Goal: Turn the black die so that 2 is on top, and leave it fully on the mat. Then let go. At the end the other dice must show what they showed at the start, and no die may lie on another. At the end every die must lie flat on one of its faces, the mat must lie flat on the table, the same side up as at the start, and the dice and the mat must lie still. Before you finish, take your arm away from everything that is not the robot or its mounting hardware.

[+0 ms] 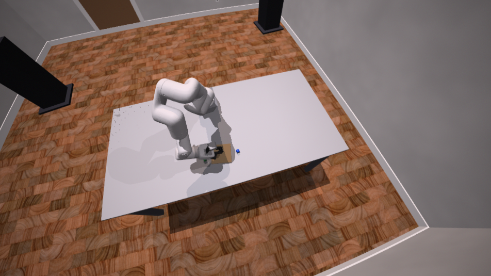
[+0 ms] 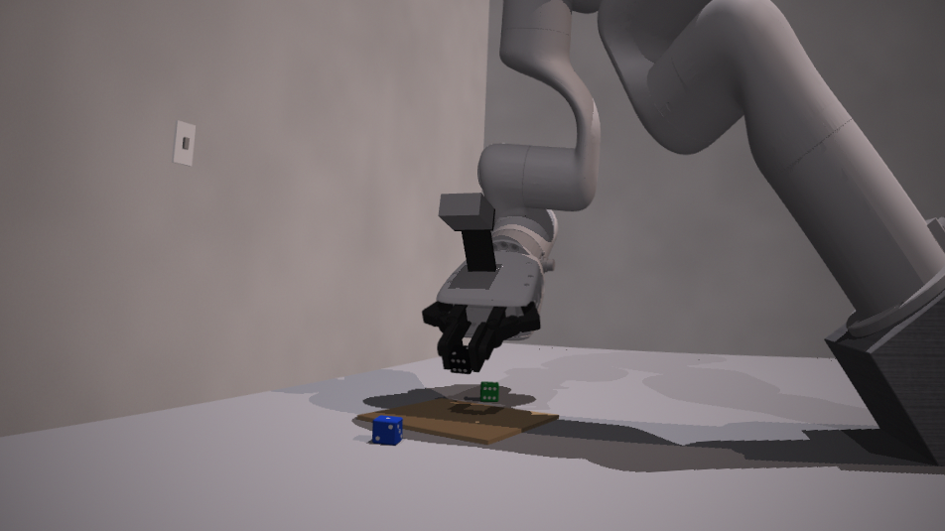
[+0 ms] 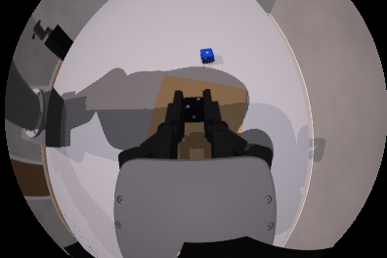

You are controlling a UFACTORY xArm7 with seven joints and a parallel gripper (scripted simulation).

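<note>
My gripper point(image 2: 464, 359) is shut on the black die point(image 2: 458, 360) and holds it in the air a little above the brown mat point(image 2: 458, 418). The gripper is tilted, its fingers pointing down and forward. In the wrist view the black die point(image 3: 192, 107) sits between the fingertips, over the mat. In the top view the gripper point(image 1: 214, 150) hangs over the mat point(image 1: 221, 153). The die's top face cannot be read.
A green die point(image 2: 489, 391) lies on the table just behind the mat. A blue die point(image 2: 386, 430) lies on the table at the mat's near corner; it also shows in the wrist view point(image 3: 206, 54) and overhead point(image 1: 238, 151). The arm's base point(image 2: 899, 357) stands at the right.
</note>
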